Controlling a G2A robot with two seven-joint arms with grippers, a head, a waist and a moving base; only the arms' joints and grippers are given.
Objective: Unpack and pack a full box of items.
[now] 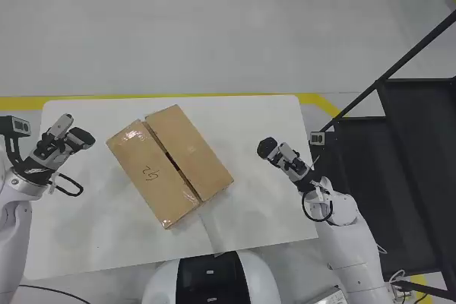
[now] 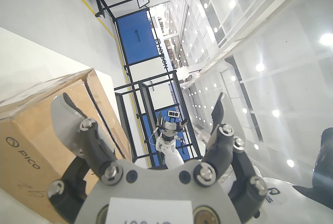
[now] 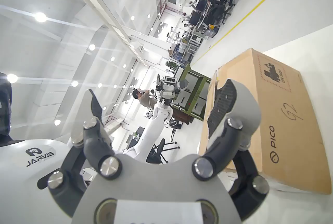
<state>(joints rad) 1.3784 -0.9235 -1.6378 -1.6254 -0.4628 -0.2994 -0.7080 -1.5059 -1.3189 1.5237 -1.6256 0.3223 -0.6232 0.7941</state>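
A closed brown cardboard box (image 1: 169,163) lies at an angle in the middle of the white table (image 1: 251,121), its two top flaps meeting along a centre seam. My left gripper (image 1: 62,135) hovers left of the box, apart from it, fingers open and empty. The box's side (image 2: 31,147) stands close beside that gripper (image 2: 140,108) in the left wrist view. My right gripper (image 1: 277,150) hovers right of the box, also open and empty. In the right wrist view the box (image 3: 275,115) sits just past one finger of the open gripper (image 3: 161,100).
A black metal rack (image 1: 418,144) stands just past the table's right edge. A yellow floor line (image 1: 319,99) runs behind the table. Bare tabletop surrounds the box on all sides.
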